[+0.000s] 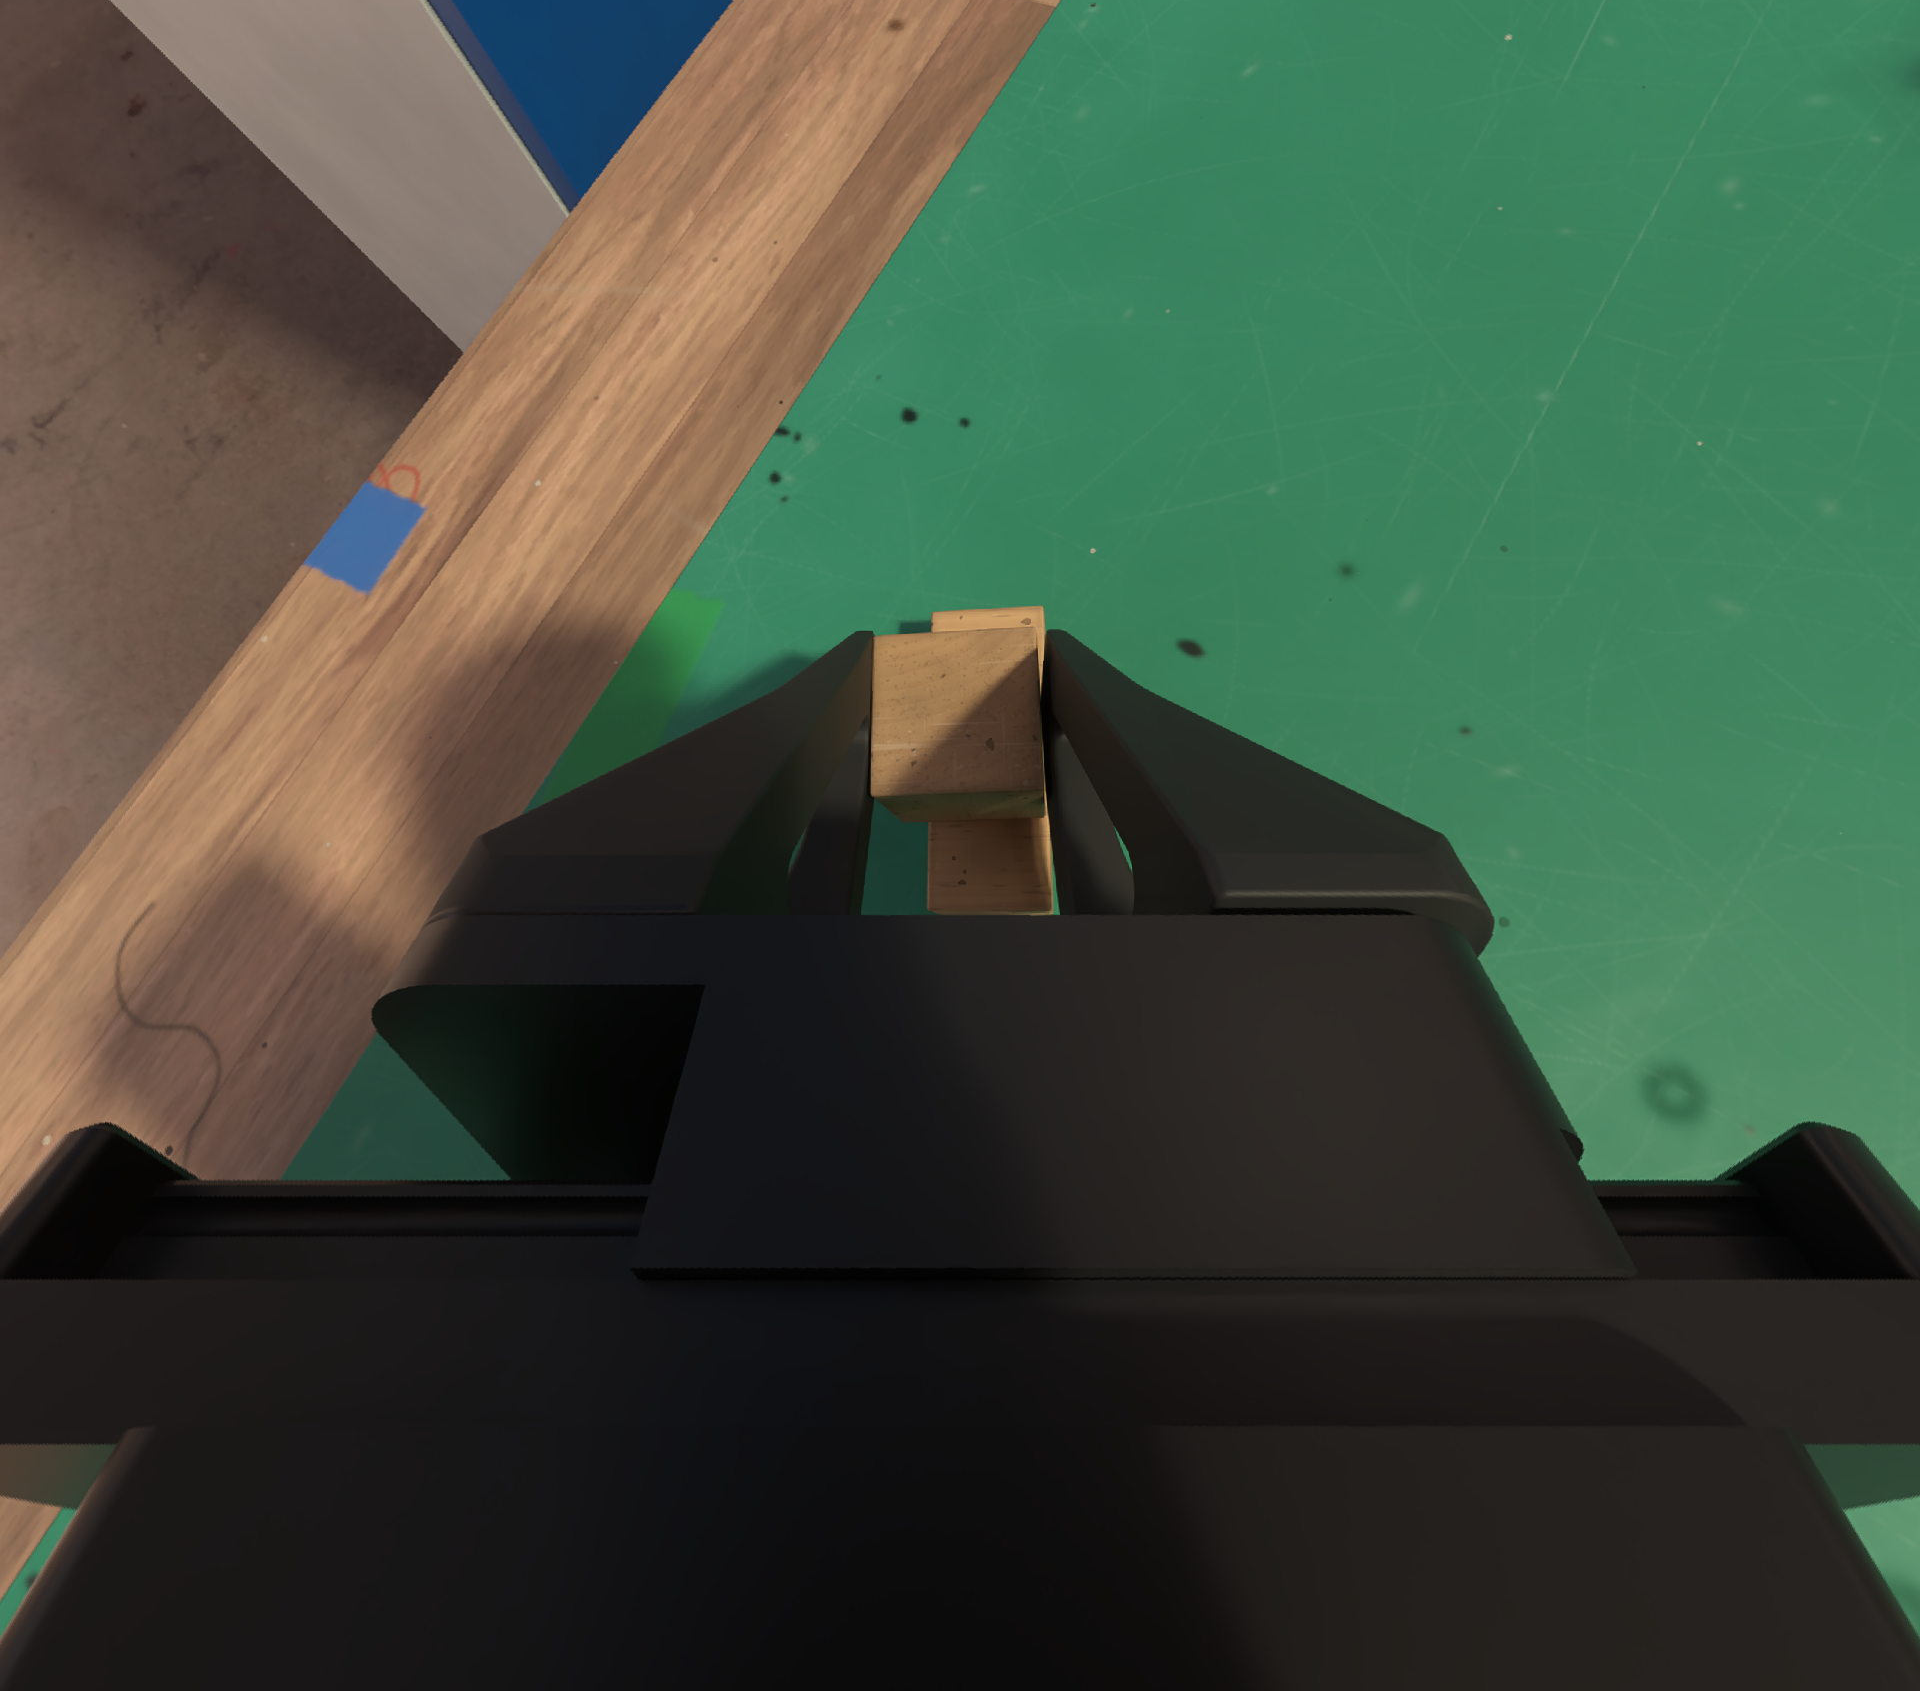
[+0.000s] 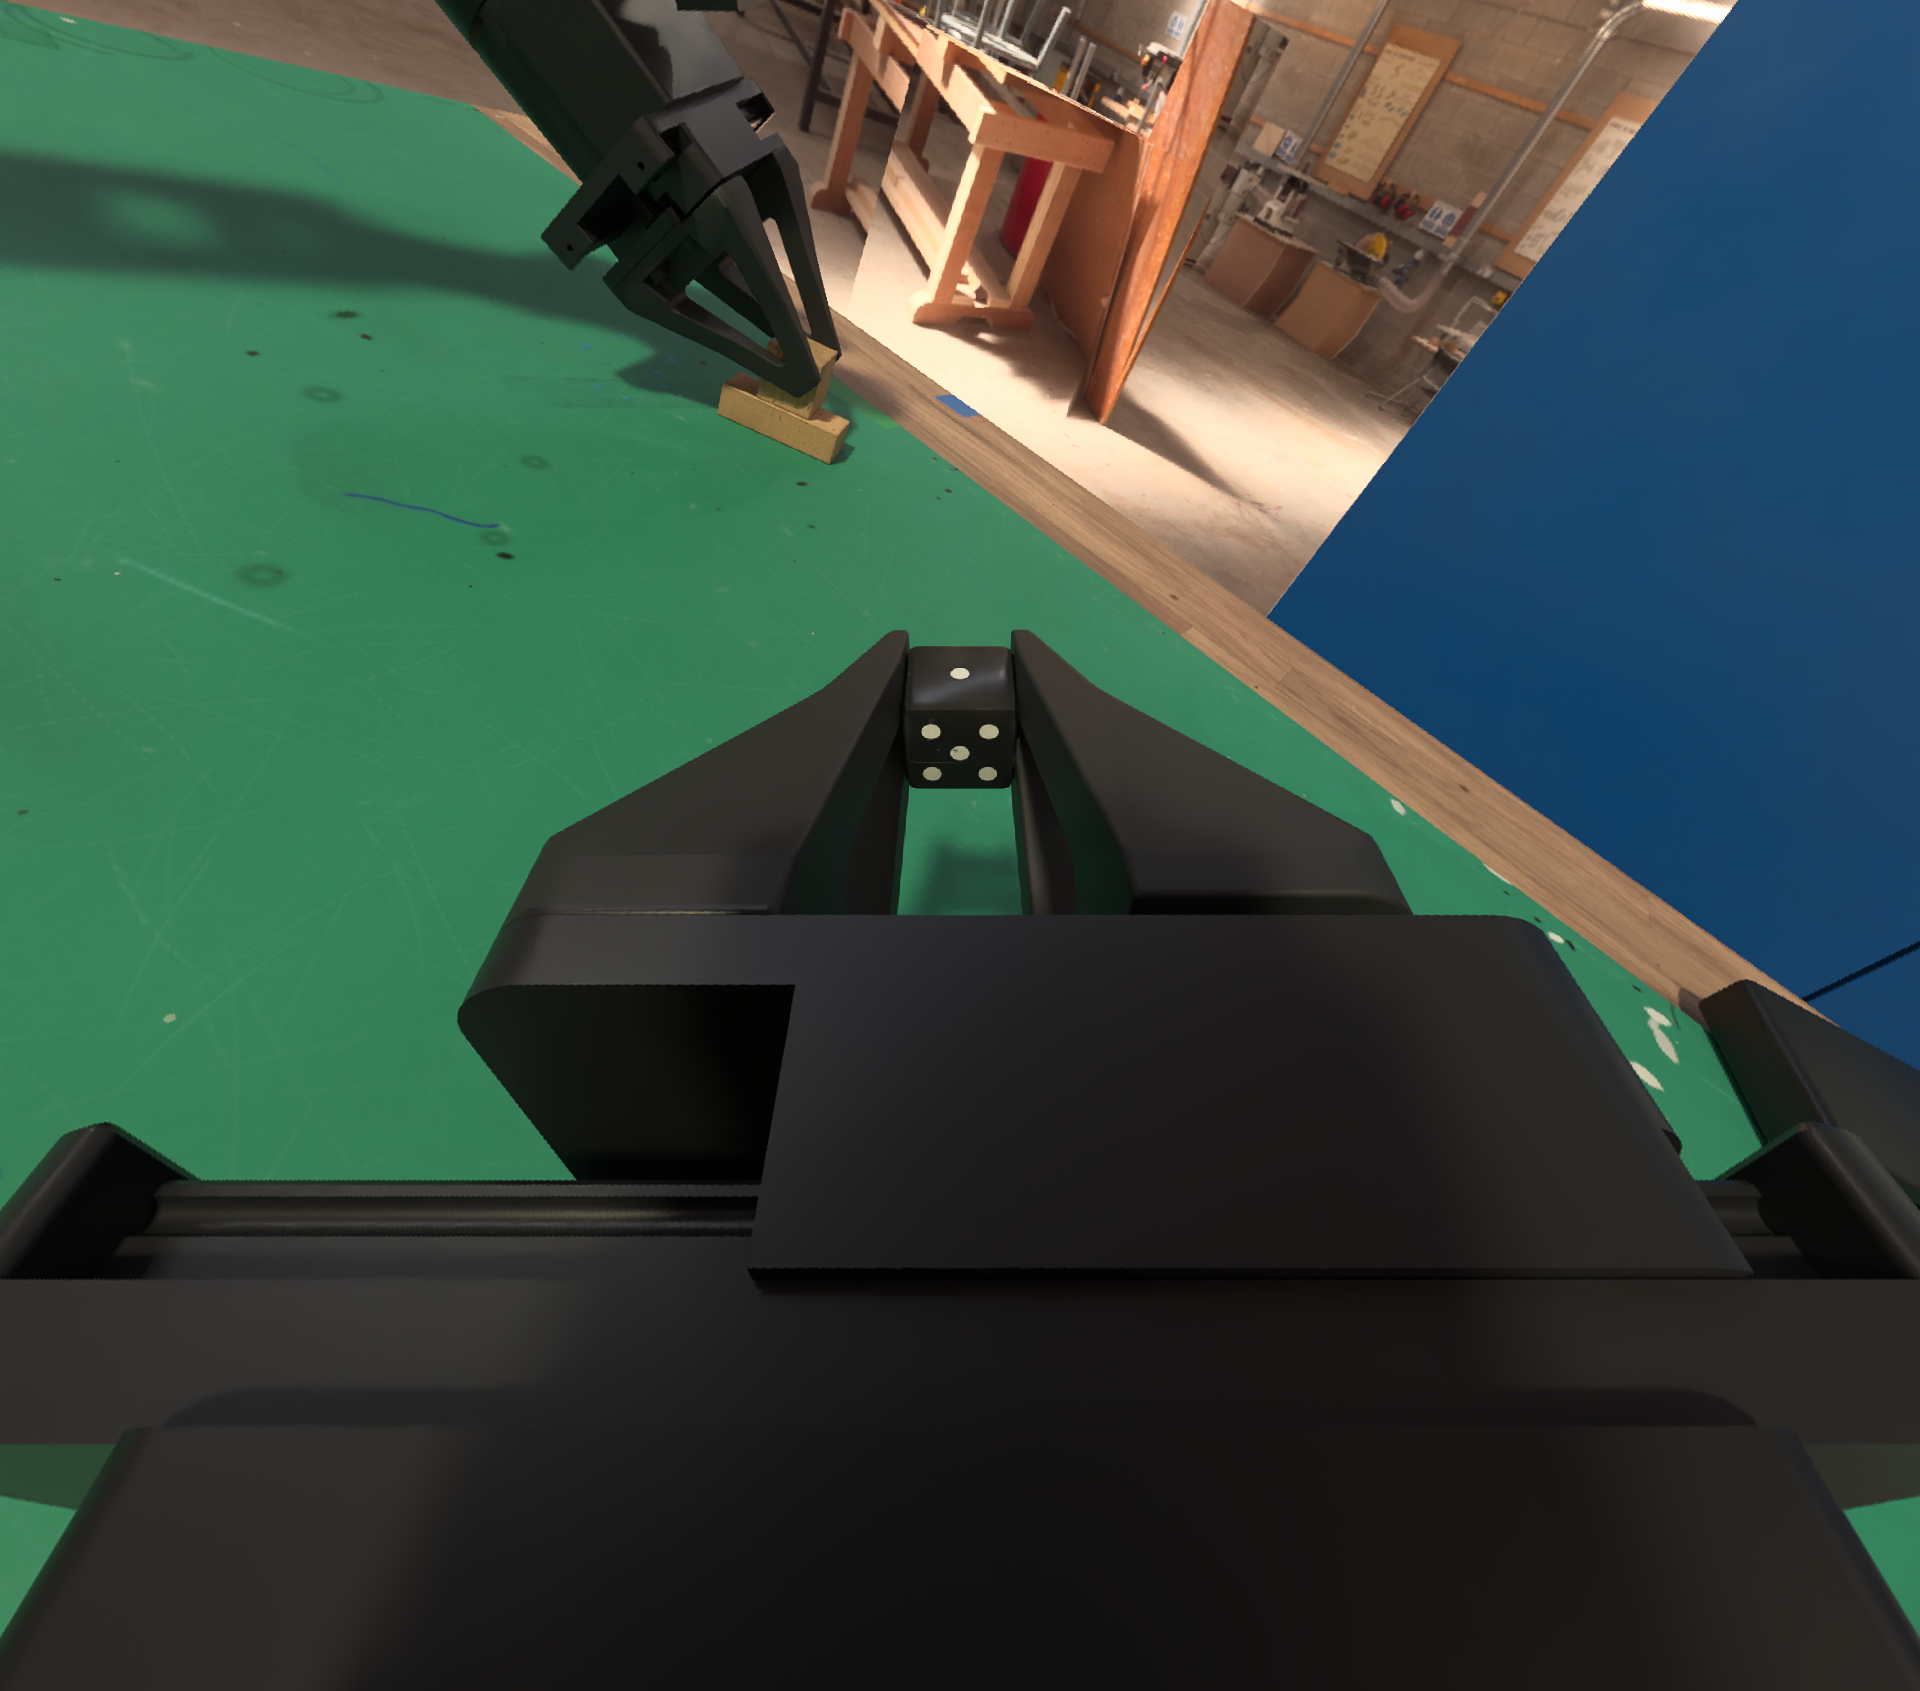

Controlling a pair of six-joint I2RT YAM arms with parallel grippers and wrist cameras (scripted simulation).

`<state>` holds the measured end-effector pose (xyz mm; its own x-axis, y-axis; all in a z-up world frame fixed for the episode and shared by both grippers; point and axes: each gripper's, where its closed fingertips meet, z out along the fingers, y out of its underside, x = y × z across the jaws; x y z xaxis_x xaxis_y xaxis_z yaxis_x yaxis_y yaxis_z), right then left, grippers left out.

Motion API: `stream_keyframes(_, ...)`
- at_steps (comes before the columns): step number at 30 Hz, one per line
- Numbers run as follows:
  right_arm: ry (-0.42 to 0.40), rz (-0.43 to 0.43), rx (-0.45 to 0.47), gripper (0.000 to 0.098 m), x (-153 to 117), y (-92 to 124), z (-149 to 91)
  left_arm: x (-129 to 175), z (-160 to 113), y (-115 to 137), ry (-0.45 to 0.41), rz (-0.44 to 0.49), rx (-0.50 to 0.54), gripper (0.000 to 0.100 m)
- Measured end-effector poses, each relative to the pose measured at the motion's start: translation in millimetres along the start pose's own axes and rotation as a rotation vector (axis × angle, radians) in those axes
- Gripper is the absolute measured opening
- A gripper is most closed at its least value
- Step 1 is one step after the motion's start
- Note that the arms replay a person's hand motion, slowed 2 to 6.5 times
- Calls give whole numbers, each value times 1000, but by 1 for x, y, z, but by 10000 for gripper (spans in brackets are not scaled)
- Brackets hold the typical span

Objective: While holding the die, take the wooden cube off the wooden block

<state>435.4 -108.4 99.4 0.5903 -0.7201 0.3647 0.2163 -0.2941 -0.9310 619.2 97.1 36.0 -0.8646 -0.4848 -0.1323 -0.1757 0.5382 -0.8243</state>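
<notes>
In the left wrist view my left gripper [image 1: 958, 654] is shut on the wooden cube [image 1: 956, 722], a pale square block between both fingers. The flat wooden block [image 1: 987, 878] lies on the green mat right under the cube; I cannot tell whether the two touch. In the right wrist view my right gripper [image 2: 961, 654] is shut on a black die [image 2: 958, 716] with white pips, held a little above the mat. Farther off in that view the left gripper [image 2: 795, 363] grips the cube [image 2: 821, 374] over the wooden block [image 2: 779, 417].
The green mat [image 1: 1351, 394] covers the table, with a wooden border strip [image 1: 644, 353] on its left side. A blue tape patch [image 1: 364, 535] sits at the table edge. A blue panel [image 2: 1662, 498] stands to the right of the die.
</notes>
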Motion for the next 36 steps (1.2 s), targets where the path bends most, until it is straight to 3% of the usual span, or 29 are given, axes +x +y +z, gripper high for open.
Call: stream_keyframes(36, -2, -6, 0, 160, -1, 0, 0, -19, -19, -13, -45, -175, 187, 266)
